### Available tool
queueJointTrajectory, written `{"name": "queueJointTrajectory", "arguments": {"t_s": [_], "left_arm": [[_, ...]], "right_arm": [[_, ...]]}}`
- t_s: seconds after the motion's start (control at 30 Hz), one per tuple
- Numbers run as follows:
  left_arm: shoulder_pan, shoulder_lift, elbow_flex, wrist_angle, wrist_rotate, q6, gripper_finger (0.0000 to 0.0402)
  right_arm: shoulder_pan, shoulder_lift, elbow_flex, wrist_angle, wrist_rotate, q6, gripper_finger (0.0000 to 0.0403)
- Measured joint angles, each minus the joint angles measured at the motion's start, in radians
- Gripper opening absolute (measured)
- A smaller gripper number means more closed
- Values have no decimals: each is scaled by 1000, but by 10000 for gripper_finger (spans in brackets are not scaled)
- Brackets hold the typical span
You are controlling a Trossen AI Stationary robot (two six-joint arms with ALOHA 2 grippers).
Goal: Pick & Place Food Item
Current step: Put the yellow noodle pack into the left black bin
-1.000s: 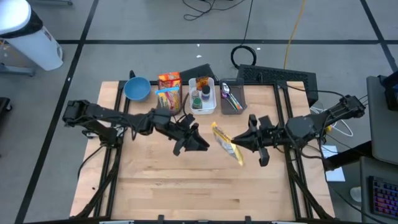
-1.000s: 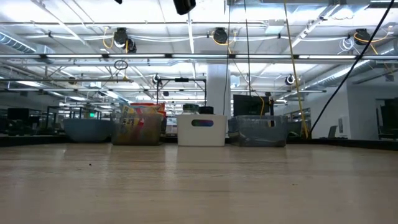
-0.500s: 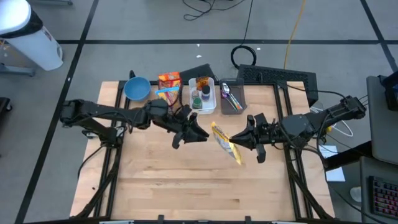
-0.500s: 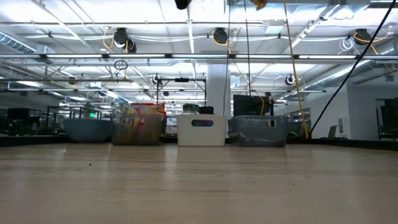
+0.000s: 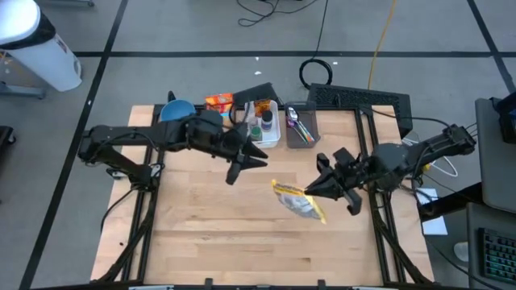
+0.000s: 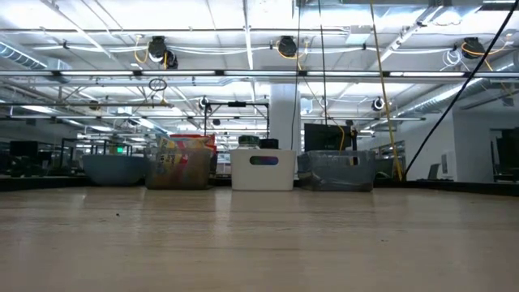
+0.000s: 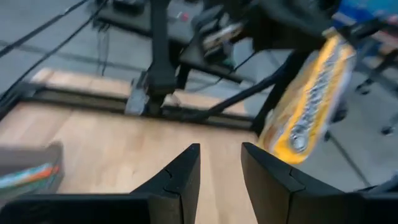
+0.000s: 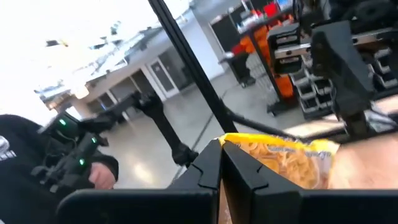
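The right gripper (image 5: 316, 190) pinches the yellow snack bag (image 5: 298, 201) above the table; lower it level before releasing. The left gripper (image 5: 251, 158) hovers, partly open, empty.

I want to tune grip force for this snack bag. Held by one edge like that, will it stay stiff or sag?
The yellow snack bag hangs from the right gripper by one end, so it probably sags and swings. It looks thin and crinkled, likely light. A glossy film may slip; its contents could crush under hard squeezing.
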Motion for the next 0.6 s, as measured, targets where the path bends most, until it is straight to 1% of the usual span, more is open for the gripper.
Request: {"name": "queueJointTrajectory", "arguments": {"t_s": [0.13, 0.27, 0.6], "left_arm": [[11, -1, 18, 46, 77, -1, 122], [11, 0, 18, 91, 101, -19, 132], [-8, 25, 19, 174, 104, -53, 219]], "right_arm": [[0, -24, 0, 28, 1, -6, 0], [0, -31, 0, 29, 0, -6, 0], [0, -31, 0, 36, -29, 1, 0]]}}
